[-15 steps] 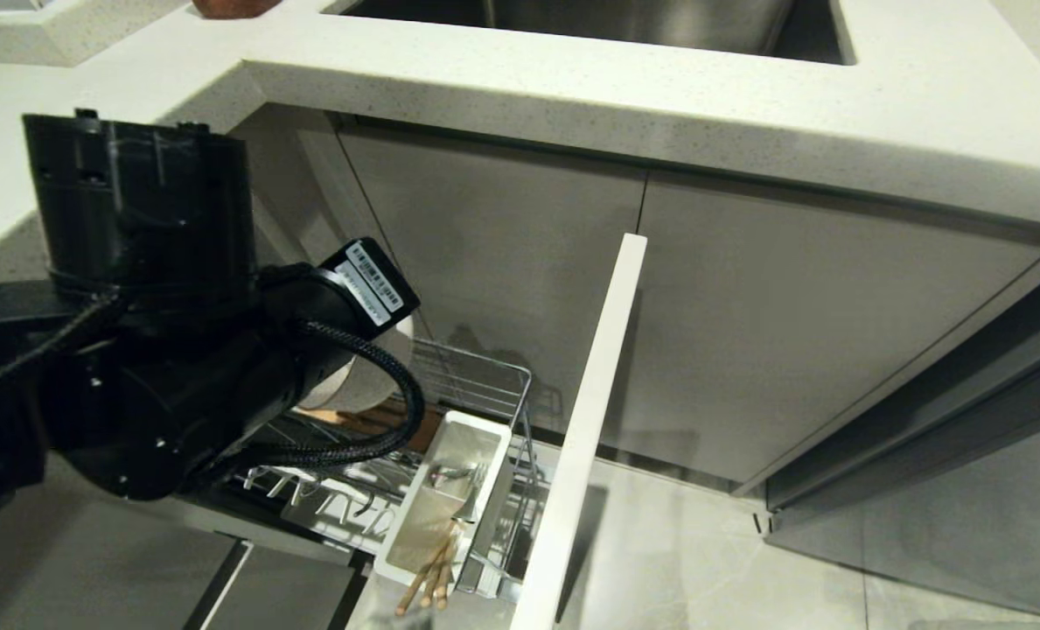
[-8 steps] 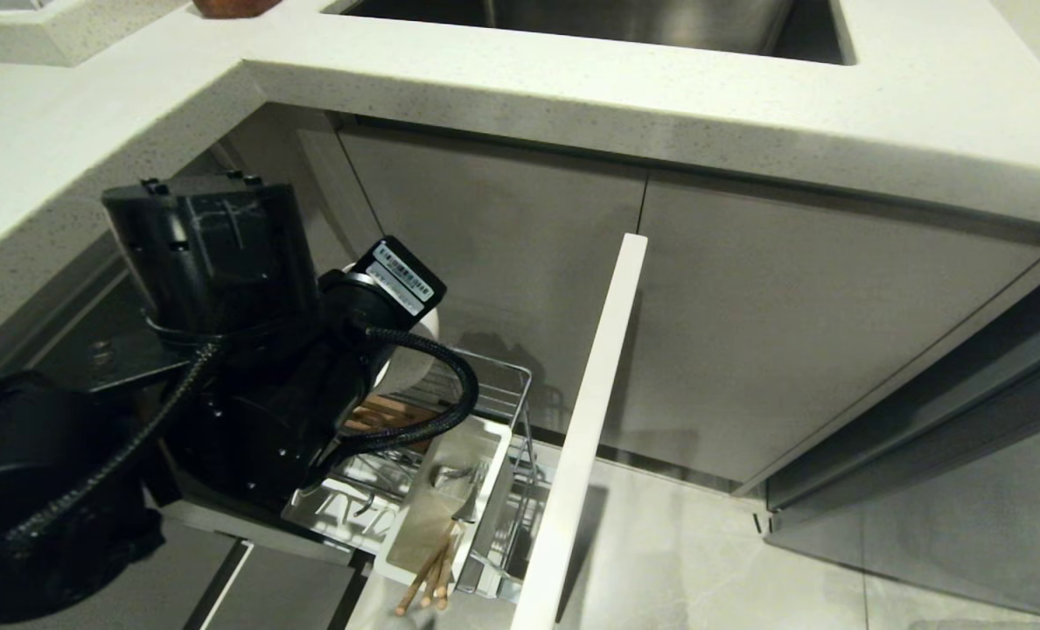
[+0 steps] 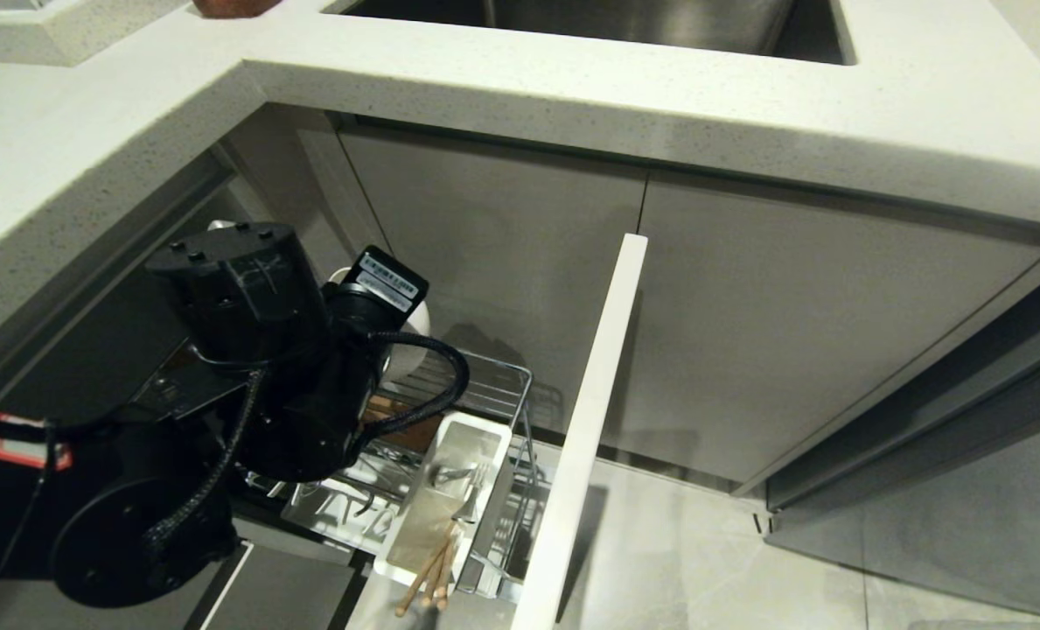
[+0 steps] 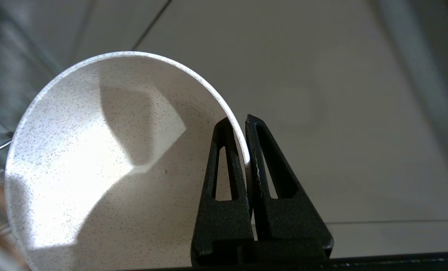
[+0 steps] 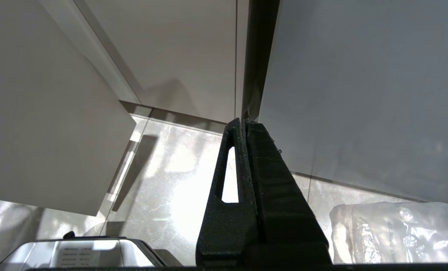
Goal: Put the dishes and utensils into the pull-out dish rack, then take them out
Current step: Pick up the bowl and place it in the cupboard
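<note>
Pale speckled countertop [image 3: 572, 96] overhead, steel sink [image 3: 589, 22] set in it; grey cabinet fronts, tiled floor [image 3: 703, 560] below. One bowl [image 4: 107, 162], rim clamped in left gripper [image 4: 245, 124], above pull-out rack [image 3: 476, 394]. Beside gripper: one white caddy [image 3: 450, 499] holding three chopsticks [image 3: 428, 577], one spoon [image 3: 451, 474]. Right gripper [image 5: 243, 126] clenched, empty, over floor.

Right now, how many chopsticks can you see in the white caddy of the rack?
3, as far as can be told: the chopsticks lie side by side at the near end of the caddy, sticking out over its edge. They overlap, so another could be hidden.
</note>
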You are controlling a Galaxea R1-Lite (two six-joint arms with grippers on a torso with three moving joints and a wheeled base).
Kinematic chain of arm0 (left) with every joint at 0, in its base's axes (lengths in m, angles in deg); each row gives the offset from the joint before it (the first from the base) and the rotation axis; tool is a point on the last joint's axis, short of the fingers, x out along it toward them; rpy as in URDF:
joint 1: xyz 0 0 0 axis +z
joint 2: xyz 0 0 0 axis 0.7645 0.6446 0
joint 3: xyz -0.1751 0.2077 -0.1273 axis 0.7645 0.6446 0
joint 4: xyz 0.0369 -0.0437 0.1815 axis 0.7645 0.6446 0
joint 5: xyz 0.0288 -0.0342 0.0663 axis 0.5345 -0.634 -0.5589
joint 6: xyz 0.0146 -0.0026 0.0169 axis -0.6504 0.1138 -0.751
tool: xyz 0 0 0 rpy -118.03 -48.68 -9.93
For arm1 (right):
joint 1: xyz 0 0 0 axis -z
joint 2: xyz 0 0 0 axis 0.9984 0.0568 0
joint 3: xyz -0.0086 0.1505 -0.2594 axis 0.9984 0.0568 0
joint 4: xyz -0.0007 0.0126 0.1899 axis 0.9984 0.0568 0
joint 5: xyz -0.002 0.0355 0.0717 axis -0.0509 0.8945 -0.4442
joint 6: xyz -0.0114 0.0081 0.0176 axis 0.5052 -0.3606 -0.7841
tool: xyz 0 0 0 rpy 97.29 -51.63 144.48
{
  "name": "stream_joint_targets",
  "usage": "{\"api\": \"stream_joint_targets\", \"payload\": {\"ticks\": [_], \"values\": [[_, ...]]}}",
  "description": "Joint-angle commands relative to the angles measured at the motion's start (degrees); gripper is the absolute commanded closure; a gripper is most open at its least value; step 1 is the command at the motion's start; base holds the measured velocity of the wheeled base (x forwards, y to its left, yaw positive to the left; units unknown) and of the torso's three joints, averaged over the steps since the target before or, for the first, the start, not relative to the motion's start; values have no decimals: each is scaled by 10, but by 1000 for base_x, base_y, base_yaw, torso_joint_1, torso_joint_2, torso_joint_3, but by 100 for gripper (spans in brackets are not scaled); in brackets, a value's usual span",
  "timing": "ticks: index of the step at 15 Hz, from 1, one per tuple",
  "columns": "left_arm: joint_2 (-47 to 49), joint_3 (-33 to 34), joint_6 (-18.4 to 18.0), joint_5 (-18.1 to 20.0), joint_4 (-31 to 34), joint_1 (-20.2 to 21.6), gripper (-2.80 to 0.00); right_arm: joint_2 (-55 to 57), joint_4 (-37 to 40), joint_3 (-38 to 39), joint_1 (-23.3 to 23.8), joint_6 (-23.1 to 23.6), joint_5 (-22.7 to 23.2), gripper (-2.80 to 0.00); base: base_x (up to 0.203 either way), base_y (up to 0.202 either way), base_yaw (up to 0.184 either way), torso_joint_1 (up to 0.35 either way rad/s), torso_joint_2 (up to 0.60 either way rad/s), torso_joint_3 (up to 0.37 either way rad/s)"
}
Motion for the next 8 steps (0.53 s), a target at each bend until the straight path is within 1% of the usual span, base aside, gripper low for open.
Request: {"api": "stream_joint_targets", "payload": {"ticks": [1,2,3,5,6,8], "values": [[6,5,8,26,-31,22,0,0,0,1,0,0,0,0,0,0,0,0,0,0],[11,9,23,39,-56,27,0,0,0,1,-1,0,0,0,0,0,0,0,0,0],[16,14,31,48,-67,29,0,1,0,1,0,0,0,0,0,0,0,0,0,0],[28,15,42,53,-73,32,0,0,0,2,0,0,0,0,0,0,0,0,0,0],[29,16,65,54,-75,32,0,0,0,2,0,0,0,0,0,0,0,0,0,0],[38,25,94,54,-78,39,0,0,0,1,-1,0,0,0,0,0,0,0,0,0]]}}
